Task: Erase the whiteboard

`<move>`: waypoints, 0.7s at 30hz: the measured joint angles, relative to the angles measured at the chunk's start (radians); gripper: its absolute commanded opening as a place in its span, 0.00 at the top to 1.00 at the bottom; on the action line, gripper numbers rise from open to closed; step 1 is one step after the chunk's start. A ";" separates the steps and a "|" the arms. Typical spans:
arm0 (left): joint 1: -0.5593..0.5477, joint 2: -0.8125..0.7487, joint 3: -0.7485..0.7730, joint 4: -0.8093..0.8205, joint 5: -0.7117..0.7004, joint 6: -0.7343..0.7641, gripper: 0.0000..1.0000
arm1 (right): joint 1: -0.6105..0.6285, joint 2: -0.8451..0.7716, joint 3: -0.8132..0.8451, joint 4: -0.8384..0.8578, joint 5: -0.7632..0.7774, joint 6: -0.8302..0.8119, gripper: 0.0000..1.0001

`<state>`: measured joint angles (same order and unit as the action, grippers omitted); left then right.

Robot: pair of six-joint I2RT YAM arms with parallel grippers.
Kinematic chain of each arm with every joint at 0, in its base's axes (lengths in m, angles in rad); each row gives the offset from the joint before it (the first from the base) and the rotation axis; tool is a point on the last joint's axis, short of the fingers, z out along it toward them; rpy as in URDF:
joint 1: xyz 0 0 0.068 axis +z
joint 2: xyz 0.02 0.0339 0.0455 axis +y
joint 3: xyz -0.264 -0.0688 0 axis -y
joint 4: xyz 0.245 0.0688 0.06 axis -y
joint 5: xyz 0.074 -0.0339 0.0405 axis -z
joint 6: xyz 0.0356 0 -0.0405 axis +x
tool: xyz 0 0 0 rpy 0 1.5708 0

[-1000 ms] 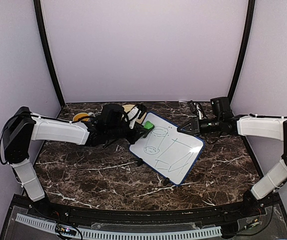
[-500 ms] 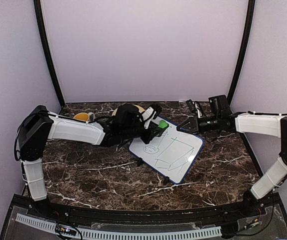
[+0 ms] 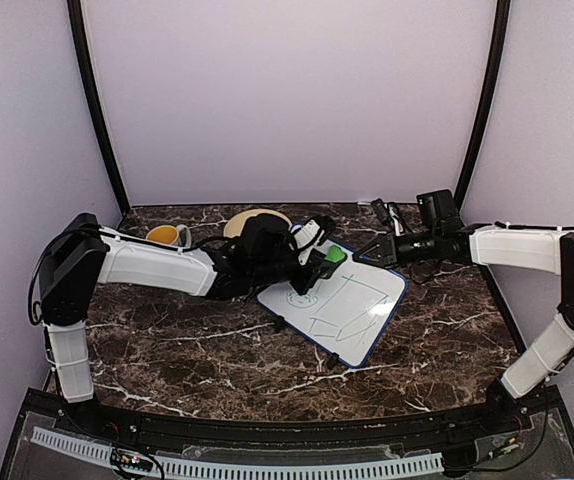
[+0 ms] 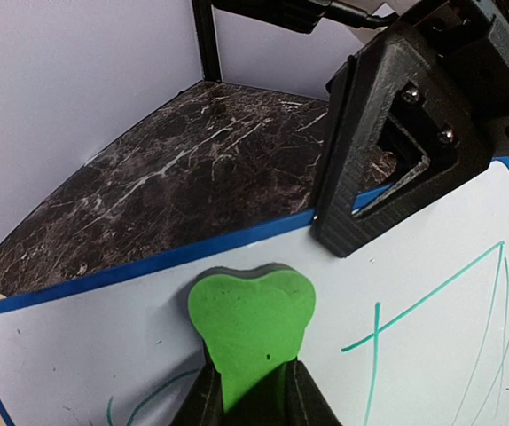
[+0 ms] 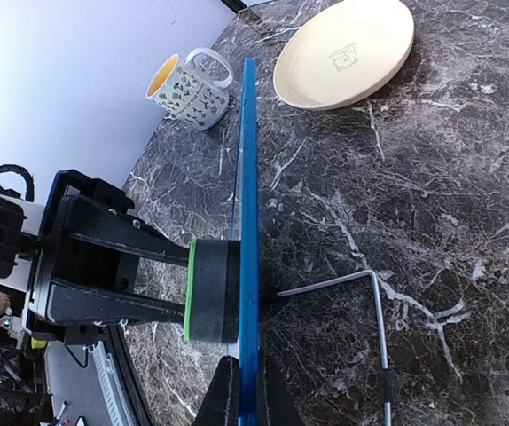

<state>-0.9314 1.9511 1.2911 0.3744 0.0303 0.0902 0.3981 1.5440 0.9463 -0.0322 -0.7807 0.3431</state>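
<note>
The whiteboard [image 3: 352, 300] lies tilted on the marble table, blue-framed, with thin green line sketches on it. My left gripper [image 3: 319, 262] is shut on a green eraser [image 3: 335, 254] with a dark felt base. The eraser [image 4: 250, 319] is pressed flat on the whiteboard [image 4: 432, 355] near its far blue edge. My right gripper [image 3: 364, 257] is shut on the board's far edge. In the right wrist view its jaws pinch the blue frame [image 5: 249, 177], with the eraser [image 5: 208, 289] against the board face. The right gripper [image 4: 405, 133] looms just beyond the eraser.
A cream plate [image 3: 257, 220] and a yellow-lined mug [image 3: 167, 235] stand at the back left, beyond the board. The mug [image 5: 188, 87] and plate [image 5: 345, 51] also show in the right wrist view. A bent wire stand [image 5: 374, 293] sticks out behind the board.
My left gripper has slid the eraser to the right along the board's far edge. Most of the cylinder sketch at the board's left end has been wiped away. The right gripper has held still.
</note>
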 measured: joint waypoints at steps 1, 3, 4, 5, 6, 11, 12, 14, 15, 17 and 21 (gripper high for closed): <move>0.003 -0.007 -0.015 0.003 -0.013 -0.004 1.00 | 0.000 0.000 0.000 -0.001 0.001 -0.002 1.00; 0.011 -0.020 -0.040 0.006 -0.035 -0.012 1.00 | 0.000 0.000 0.000 -0.003 0.001 -0.006 1.00; 0.018 -0.028 -0.053 0.006 -0.051 -0.018 1.00 | 0.000 0.000 0.000 -0.004 0.001 -0.009 1.00; 0.025 -0.036 -0.066 0.006 -0.067 -0.023 1.00 | 0.000 0.000 0.000 -0.005 0.001 -0.011 1.00; 0.032 -0.042 -0.076 0.007 -0.079 -0.028 1.00 | 0.000 0.000 0.000 -0.006 0.001 -0.013 1.00; 0.068 -0.066 -0.124 0.016 -0.108 -0.050 1.00 | 0.000 -0.001 0.004 -0.016 0.004 -0.022 1.00; 0.070 -0.066 -0.126 0.017 -0.107 -0.050 1.00 | 0.000 -0.001 0.005 -0.018 0.004 -0.024 1.00; 0.069 -0.066 -0.128 0.021 -0.110 -0.047 1.00 | 0.000 -0.001 0.005 -0.021 0.005 -0.028 1.00; 0.064 -0.066 -0.129 0.023 -0.112 -0.043 1.00 | 0.000 -0.001 0.005 -0.022 0.005 -0.029 1.00; 0.053 -0.066 -0.129 0.025 -0.119 -0.029 1.00 | 0.000 -0.002 0.005 -0.023 0.005 -0.032 1.00; 0.023 -0.066 -0.129 0.029 -0.117 0.001 1.00 | 0.000 -0.004 0.005 -0.026 0.004 -0.035 1.00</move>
<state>-0.9081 1.8847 1.1622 0.4030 -0.0872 0.0914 0.3985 1.5402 0.9516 -0.0578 -0.7769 0.3077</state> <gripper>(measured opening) 0.227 0.043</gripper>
